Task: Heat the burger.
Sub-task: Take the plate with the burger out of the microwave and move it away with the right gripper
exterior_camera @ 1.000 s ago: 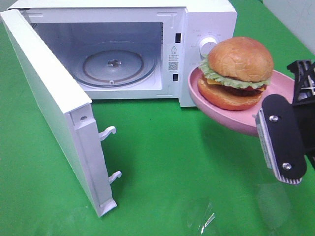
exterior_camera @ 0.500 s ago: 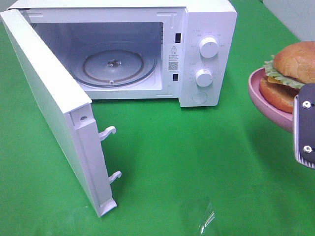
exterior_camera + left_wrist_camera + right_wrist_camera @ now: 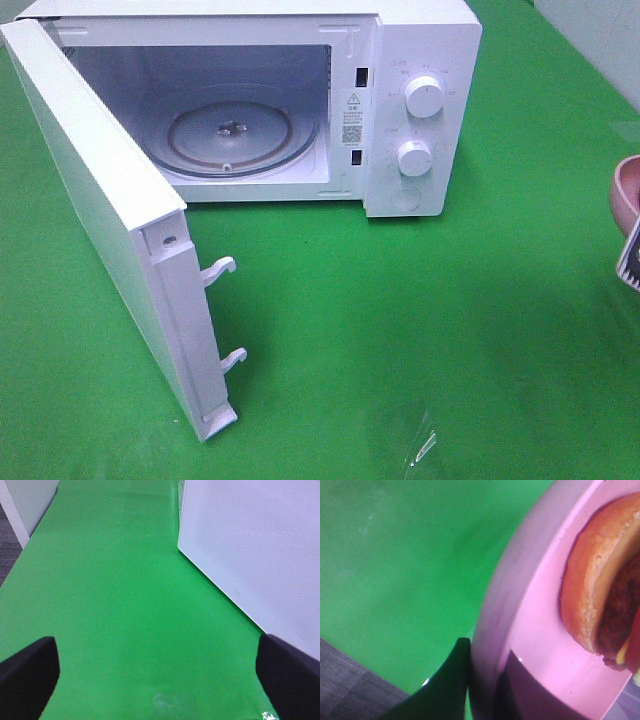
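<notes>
Sitting on a round pink plastic plate, the burger shows only in the right wrist view: its golden-brown bottom bun, a dark patty and a sliver of yellow cheese above it. The right gripper has its jaws clenched on the plate's rim, one dark finger outside the rim and one lying on the plate's inner surface. In the high view only a sliver of that plate appears at the far right edge, with a corner of the gripper just below it, well apart from the microwave; the burger itself is out of that frame.

A white microwave oven stands on the green bench, its door swung wide open to the left. Inside, the round glass turntable lies bare. Two white knobs sit one above the other on the control panel.

The left gripper hangs over the green bench beside the perforated white door panel, its black jaws spread wide and grasping nothing.
</notes>
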`<state>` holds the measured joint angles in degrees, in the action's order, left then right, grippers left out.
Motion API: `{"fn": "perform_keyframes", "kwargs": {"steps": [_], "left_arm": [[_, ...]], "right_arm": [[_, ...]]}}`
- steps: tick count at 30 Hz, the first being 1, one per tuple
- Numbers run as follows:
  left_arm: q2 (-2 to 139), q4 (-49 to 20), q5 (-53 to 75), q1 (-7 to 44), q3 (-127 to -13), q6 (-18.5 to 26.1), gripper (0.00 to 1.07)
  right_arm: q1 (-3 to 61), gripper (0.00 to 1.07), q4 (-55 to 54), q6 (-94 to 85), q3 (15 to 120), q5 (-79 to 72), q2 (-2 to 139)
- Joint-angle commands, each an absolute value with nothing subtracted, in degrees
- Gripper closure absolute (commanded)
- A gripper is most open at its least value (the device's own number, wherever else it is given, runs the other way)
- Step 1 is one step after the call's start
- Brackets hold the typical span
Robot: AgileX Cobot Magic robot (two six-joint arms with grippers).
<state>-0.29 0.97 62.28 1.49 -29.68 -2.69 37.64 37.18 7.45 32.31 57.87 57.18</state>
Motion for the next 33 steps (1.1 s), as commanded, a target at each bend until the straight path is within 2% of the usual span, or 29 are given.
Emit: {"fn": "perform_keyframes", "kwargs": {"steps": [1, 15, 33], "left_arm": [[-1.15, 0.8, 61.36, 1.32, -29.62, -2.69, 0.06], [-1.15, 0.8, 61.36, 1.32, -29.62, -2.69, 0.06], [-1.15, 0.8, 61.36, 1.32, -29.62, -2.69, 0.06]], "right_arm": [[37.53, 1.07, 42.28, 13.52, 32.54, 58.21, 57.01], [37.36, 1.07, 46.47, 37.47, 32.6, 61.71, 70.7], [37.36, 1.07, 48.3, 50.31, 32.6, 56.95, 86.8]]}}
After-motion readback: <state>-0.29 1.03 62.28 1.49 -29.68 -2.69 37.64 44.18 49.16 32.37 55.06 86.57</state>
